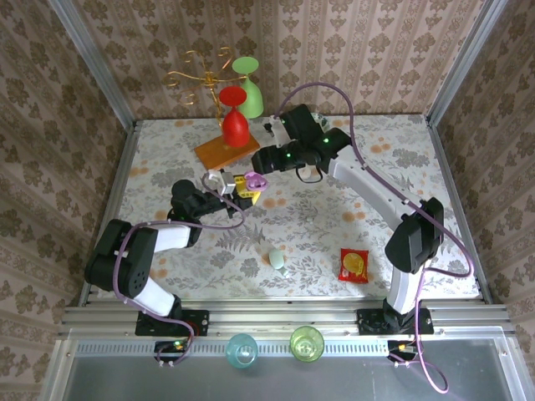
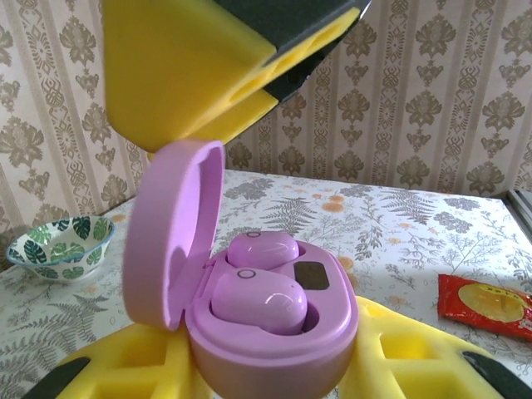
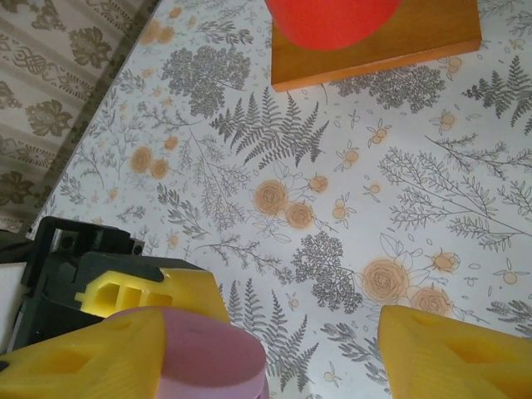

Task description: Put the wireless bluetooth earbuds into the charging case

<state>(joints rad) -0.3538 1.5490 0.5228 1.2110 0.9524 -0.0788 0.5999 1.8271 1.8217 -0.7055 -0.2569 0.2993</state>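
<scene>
Left gripper [image 1: 241,187] seemingly clamps the charging case [image 2: 274,353], lid [image 2: 170,241] upright, lilac earbuds [image 2: 258,301] lying crosswise; right gripper [image 3: 270,357] gapes.

The lower edge is cutting off the charging case [image 2: 274,332] at 6 o'clock in the left wrist view, and its wells are hiding the undersides of both earbuds [image 2: 259,299]. The red packet [image 2: 486,306] is running off frame at 4 o'clock. From above, the mint case [image 1: 277,259] (at 6 o'clock on the worktop [image 1: 376,184]) is appearing too small to tell open from closed.
</scene>
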